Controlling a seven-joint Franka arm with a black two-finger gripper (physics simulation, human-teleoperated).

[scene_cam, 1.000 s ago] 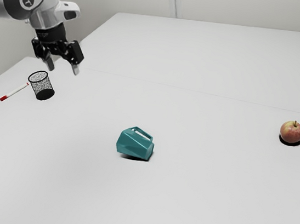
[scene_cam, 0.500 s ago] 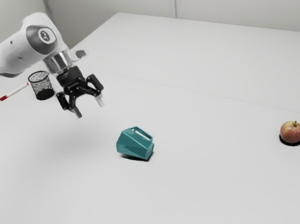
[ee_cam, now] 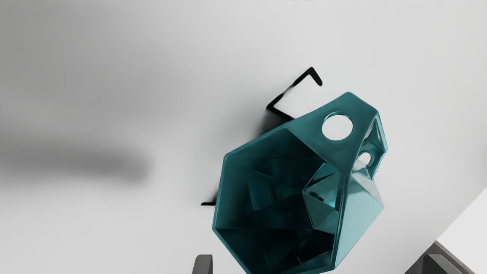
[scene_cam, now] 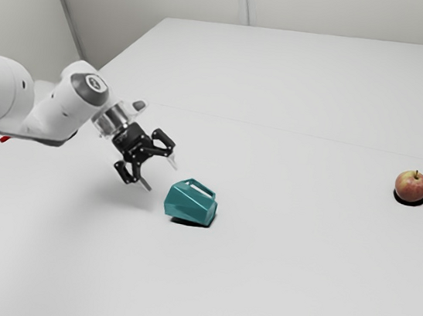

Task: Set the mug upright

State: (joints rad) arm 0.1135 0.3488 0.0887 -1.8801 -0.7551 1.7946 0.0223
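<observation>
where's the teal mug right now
In the exterior view, the mug lies on its side on the table near the middle, just to that view's right of the open jaws and well left of the apple.

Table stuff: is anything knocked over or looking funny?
Yes, the teal mug! It's lying on its side with its mouth facing sideways, and mugs usually stand up. I see no spill or crack. The apple looks fine, stem up.
</observation>
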